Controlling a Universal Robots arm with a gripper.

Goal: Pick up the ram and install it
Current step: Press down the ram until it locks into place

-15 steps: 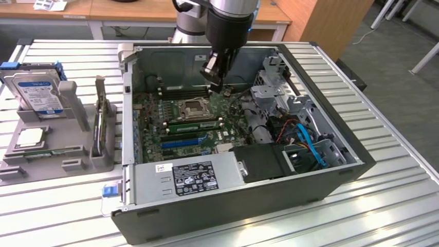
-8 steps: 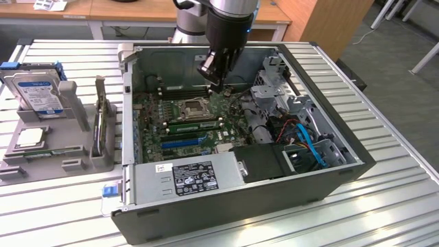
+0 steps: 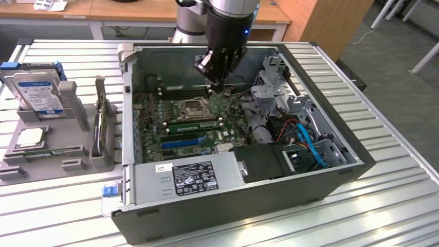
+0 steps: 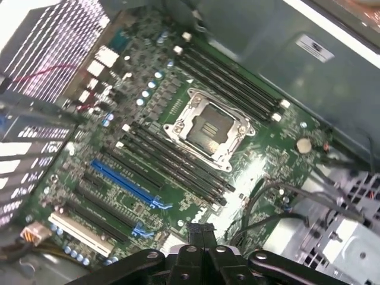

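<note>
No legible text anywhere. Power supply [image 3: 184, 177] has a black label and a small white sticker, print too small to read. Hard drive [image 3: 38, 92] label is blue/white, unreadable. Case wall sticker [image 4: 314, 47] is blurred.

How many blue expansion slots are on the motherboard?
1. A long blue slot lies nearer the processor socket; a black slot with a blue latch lies nearer the white slot. The fingers may hide more.
</note>
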